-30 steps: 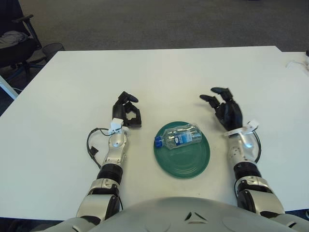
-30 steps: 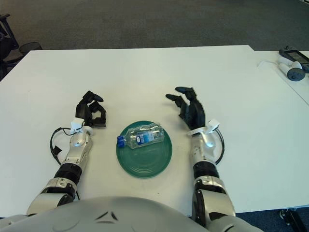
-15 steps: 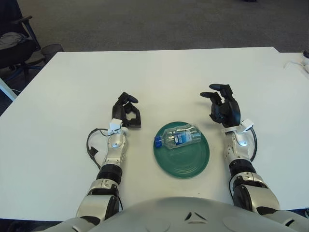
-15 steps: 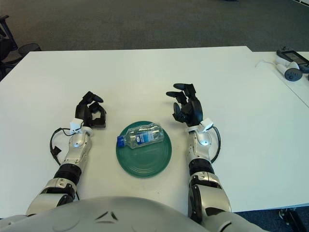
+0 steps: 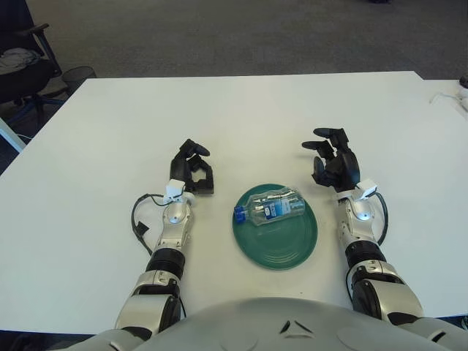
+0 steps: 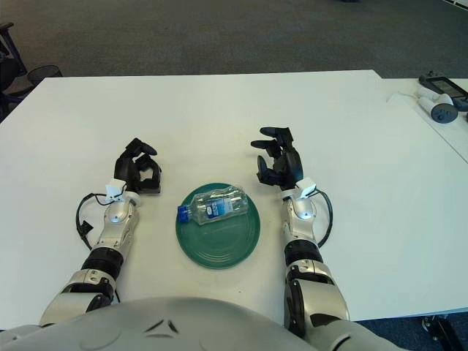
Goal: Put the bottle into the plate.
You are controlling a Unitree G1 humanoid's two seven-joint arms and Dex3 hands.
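A: Where's the bottle (image 5: 272, 205)?

B: Lying on its side in the green plate (image 5: 281, 245), far half of it. Blue cap points to robot's left, sits abt at the plate's left rim. Clear body w/ a blue label.

A: Anything holding it?

B: No. Both hands are apart from it. Right hand (image 5: 335, 162) is just beyond the plate's right edge, palm toward the plate, fingers (image 5: 322, 147) loosely spread & grasping nothing. Can't tell if it touches the table.

A: Left hand?

B: Left hand (image 5: 193, 169) shows left of the plate, near its upper-left rim, fingers curled in, nothing between them.

A: Rest of the scene?

B: White table (image 5: 241, 117), plate near robot's edge btw the two forearms. Black cable (image 5: 139, 218) loops beside the left wrist. Off the table: an office chair (image 5: 22, 62) at far left; some small devices (image 6: 439, 95) on a 2nd table at far right.
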